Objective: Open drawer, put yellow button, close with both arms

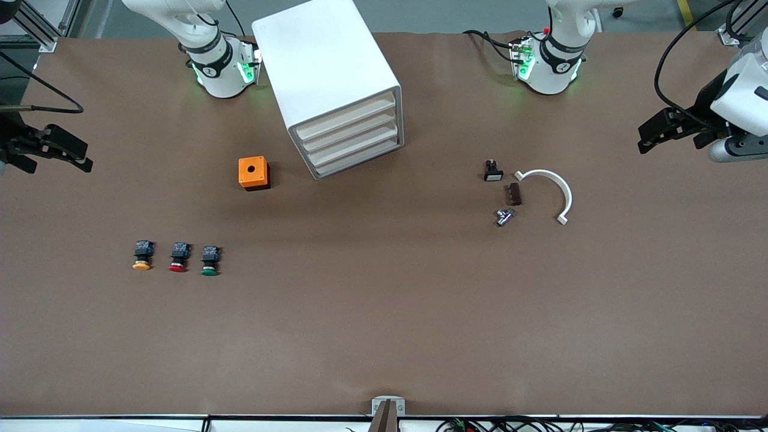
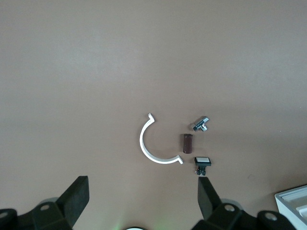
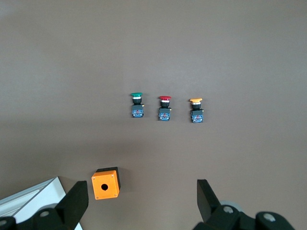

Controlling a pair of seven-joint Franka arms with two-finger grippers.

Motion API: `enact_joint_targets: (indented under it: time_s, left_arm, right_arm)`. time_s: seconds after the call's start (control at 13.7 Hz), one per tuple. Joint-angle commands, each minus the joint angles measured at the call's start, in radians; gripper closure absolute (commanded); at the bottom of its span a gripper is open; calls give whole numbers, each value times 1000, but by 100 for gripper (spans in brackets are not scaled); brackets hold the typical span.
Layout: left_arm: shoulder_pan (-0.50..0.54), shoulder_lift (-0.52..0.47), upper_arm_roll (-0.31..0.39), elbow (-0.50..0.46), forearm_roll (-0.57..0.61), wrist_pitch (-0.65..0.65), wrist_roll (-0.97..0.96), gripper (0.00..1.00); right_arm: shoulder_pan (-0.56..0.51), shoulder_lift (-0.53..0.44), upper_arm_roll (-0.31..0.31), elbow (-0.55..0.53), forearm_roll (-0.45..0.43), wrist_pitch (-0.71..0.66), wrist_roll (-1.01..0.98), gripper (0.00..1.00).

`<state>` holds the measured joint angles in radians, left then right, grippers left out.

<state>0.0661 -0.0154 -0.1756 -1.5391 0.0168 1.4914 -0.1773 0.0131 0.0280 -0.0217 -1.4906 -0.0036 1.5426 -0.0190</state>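
Three drawers (image 1: pixel 351 137) are seen shut in the white cabinet (image 1: pixel 327 78), set approx. at 12 o'clock on the table (image 1: pixel 384 312). The yellow button (image 1: pixel 142 255) lies approx. at 8 o'clock, cap toward the front camera, in a row w/ the red button (image 1: pixel 179 257) beside it, then the green button (image 1: pixel 210 261). An orange box (image 1: pixel 254 173) sits just beside the cabinet. The left end effector (image 1: pixel 651 137) is held spread over the table's edge at 3 o'clock; the right end effector (image 1: pixel 78 157) is held spread at 9 o'clock. Nothing is gripped.
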Motion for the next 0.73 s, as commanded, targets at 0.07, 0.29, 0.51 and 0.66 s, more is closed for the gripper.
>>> enact_joint_targets:
  time_s: [0.07, 0.29, 0.51, 0.66]
  left_arm:
    - [3, -8, -1, 16, 9, -22, -2, 0]
    - [6, 3, 1, 16, 3, -16, -1, 0]
    - [-2, 49, 1, 16, 14, -6, 1, 0]
    - [-3, 93, -1, 16, 12, 6, -1, 0]
  right_arm:
    - [1, 7, 0, 21, -1, -9, -7, 0]
    - [1, 9, 0, 21, -3, -3, -6, 0]
    - [-7, 20, -1, 23, -6, 14, -7, 0]
    - [-9, 47, -1, 20, 1, 86, -7, 0]
